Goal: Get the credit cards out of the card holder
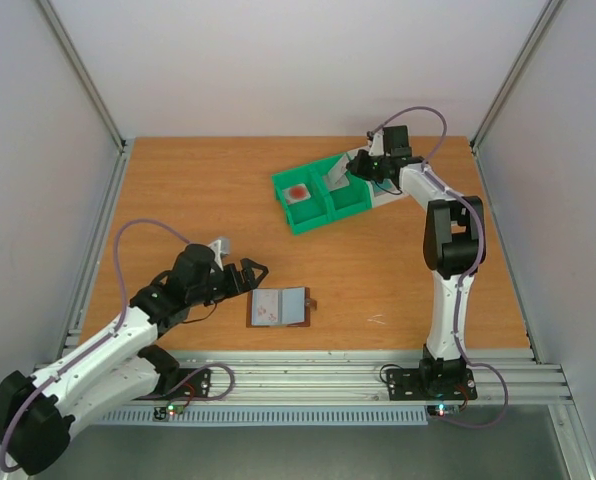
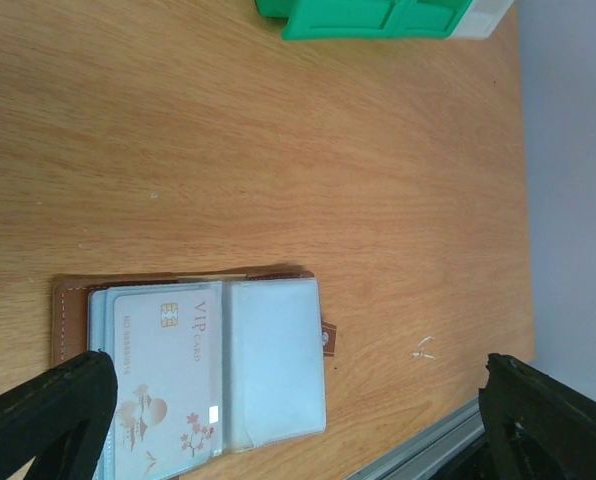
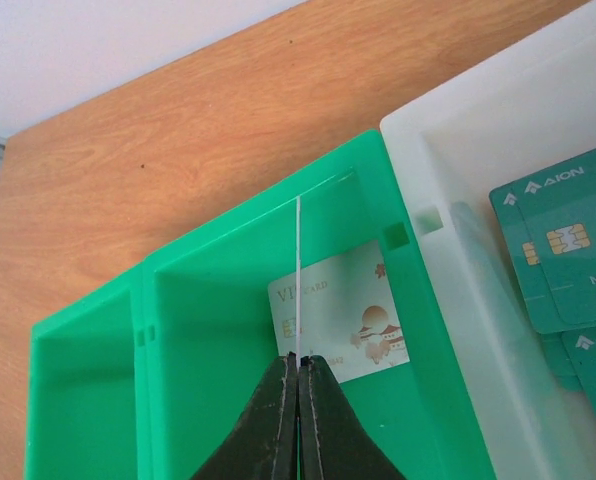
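The brown card holder (image 1: 278, 307) lies open on the table near the front edge. In the left wrist view its left pocket holds a whitish VIP card (image 2: 168, 380), and its right pocket panel (image 2: 273, 360) shows no card. My left gripper (image 1: 250, 275) is open and empty, just left of the holder, with its fingers (image 2: 48, 410) spread wide over the holder. My right gripper (image 3: 298, 365) is shut on a thin card (image 3: 298, 270) seen edge-on, held above the green bin (image 3: 208, 330). Another whitish card (image 3: 348, 315) lies in that bin.
The green bin (image 1: 323, 195) stands at the back middle, with a red-spotted tile (image 1: 298, 193) in its left compartment. A white bin (image 3: 458, 150) beside it holds several teal cards (image 3: 568, 240). Metal rails run along the table's front edge (image 1: 308, 375).
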Motion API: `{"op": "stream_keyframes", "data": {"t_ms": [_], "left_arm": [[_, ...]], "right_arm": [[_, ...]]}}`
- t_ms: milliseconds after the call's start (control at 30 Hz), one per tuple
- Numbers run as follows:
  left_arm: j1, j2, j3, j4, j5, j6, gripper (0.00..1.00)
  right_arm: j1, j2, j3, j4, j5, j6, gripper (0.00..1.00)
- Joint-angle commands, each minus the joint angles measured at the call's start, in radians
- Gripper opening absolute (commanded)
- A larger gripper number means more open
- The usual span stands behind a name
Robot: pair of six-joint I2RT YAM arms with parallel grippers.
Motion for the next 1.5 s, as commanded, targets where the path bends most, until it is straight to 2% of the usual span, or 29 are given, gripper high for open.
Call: {"op": "stream_keyframes", "data": {"t_ms": [0,733,1067,1467], "left_arm": [[0.004,0.020,0.026,0.062,-0.004,0.006,0.99],[0.010,0.086,0.025,0.097,0.031,-0.006,0.99],[0.014,0.084,0.023,0.095,0.032,-0.007,0.99],[0.015,0.096,0.025,0.085,0.031,-0.005,0.99]], "right_arm": [[-0.003,0.031,0.033,-0.008,-0.012,0.009,0.01],[0.014,0.087,0.026,0.049,0.045,0.113,0.07],[0.018,0.096,0.054,-0.012,0.066,0.100,0.13],[0.019,0.135,0.155,-0.145,0.096,0.101,0.25]]}}
